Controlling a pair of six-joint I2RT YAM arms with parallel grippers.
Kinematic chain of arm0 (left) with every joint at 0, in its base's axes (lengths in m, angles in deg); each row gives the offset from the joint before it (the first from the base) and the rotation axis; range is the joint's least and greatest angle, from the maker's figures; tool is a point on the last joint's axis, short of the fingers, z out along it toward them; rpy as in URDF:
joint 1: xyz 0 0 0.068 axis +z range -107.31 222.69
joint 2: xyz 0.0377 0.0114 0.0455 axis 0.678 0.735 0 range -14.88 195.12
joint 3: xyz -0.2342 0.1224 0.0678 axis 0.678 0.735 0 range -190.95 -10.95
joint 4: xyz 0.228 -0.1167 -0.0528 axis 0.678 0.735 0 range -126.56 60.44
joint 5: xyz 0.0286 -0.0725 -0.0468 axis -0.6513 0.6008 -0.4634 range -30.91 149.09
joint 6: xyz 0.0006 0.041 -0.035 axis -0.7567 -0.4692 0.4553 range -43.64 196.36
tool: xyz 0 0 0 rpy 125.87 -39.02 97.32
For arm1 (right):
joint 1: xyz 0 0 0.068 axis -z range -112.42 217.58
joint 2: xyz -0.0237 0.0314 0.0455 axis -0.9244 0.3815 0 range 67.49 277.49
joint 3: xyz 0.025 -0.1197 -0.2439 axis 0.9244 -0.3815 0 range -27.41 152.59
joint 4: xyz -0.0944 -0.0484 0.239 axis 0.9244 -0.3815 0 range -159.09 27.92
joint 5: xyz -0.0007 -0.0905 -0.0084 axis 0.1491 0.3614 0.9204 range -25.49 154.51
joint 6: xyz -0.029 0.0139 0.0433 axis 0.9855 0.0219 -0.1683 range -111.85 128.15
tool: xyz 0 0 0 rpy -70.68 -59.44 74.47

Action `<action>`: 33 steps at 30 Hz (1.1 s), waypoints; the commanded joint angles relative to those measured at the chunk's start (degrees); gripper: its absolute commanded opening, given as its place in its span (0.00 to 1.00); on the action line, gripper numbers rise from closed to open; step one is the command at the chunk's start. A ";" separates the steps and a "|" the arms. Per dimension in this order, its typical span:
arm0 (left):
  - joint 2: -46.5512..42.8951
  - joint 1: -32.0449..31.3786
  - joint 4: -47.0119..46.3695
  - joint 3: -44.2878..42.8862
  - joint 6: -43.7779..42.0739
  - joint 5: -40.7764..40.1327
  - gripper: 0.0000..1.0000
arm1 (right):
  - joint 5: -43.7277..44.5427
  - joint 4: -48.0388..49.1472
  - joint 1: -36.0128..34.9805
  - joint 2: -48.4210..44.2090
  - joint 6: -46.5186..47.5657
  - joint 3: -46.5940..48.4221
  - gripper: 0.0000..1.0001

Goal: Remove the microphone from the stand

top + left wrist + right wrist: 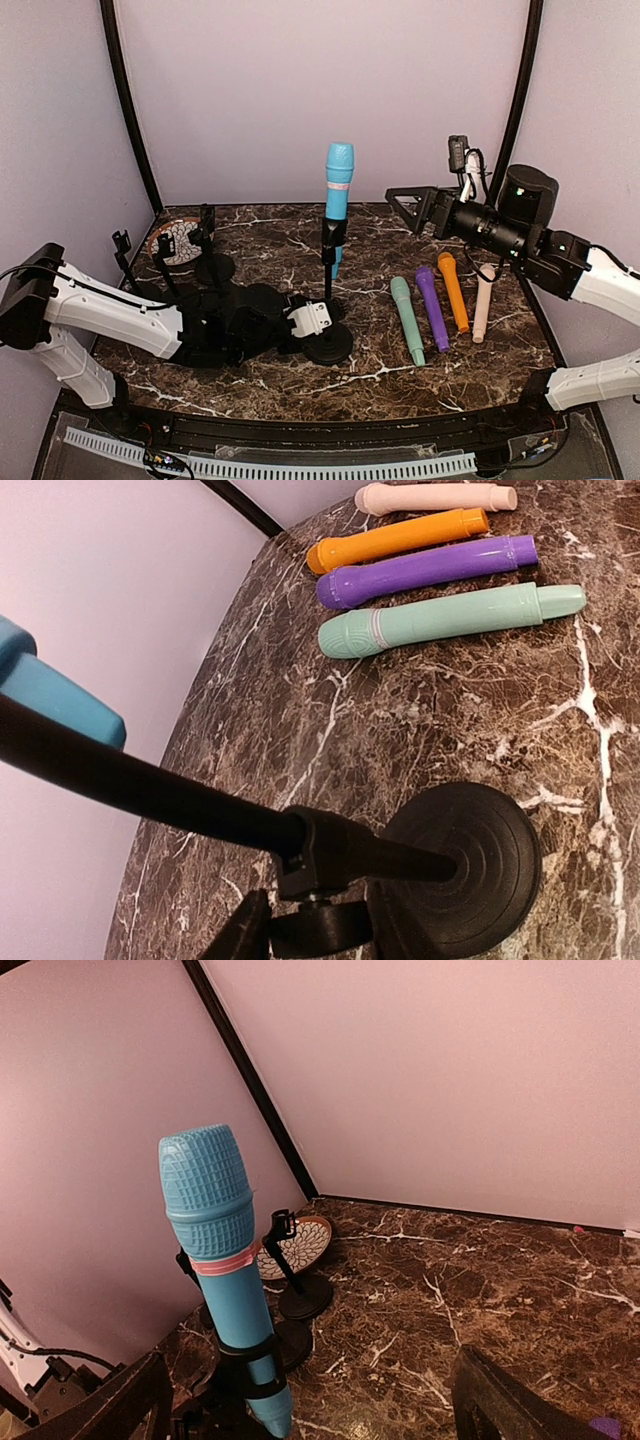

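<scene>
Marble, dark brown with white veins, tops the table (250,385); its curved near edge runs along the bottom of the top view. Pale lilac walls close the back and both sides, and a black pole (125,100) slants up the left corner.

At far left the left arm (110,315) lies low across the table, pointing right. Behind it, small black stands (212,255) crowd the back left corner beside a patterned plate (176,240).

The left gripper (322,325) sits at the foot of the stand (328,285), just above its round base (328,345). From above it is black against black. The left wrist view shows the pole's collar (320,855) close up, yet whether the jaws press on the pole cannot be told.

The blue microphone (338,180) stands upright in the stand's clip at the table's middle, with open air around its head. The right wrist view shows that clip (248,1360) round its lower body, but not the base.

Right of the stand four microphones lie side by side: mint (407,320), purple (432,308), orange (453,292), cream (483,308). Open marble lies between them and the near edge.

Above them the right gripper (403,210) hangs in the air, apart from the blue microphone, jaws spread wide and holding nothing. Its fingers (500,1400) frame the bottom corners of its own view.
</scene>
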 commanded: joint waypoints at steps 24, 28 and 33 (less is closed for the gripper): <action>-1.64 -0.03 -0.72 2.81 17.03 4.75 0.12 | -6.40 7.17 -0.36 5.35 -2.65 1.38 0.94; -2.09 0.87 -0.98 3.63 20.33 7.19 0.09 | -8.58 9.73 -0.62 8.57 -2.87 3.44 0.93; -2.94 2.57 -1.81 4.65 24.80 11.88 0.08 | -10.95 11.43 -1.11 11.64 -2.15 5.68 0.92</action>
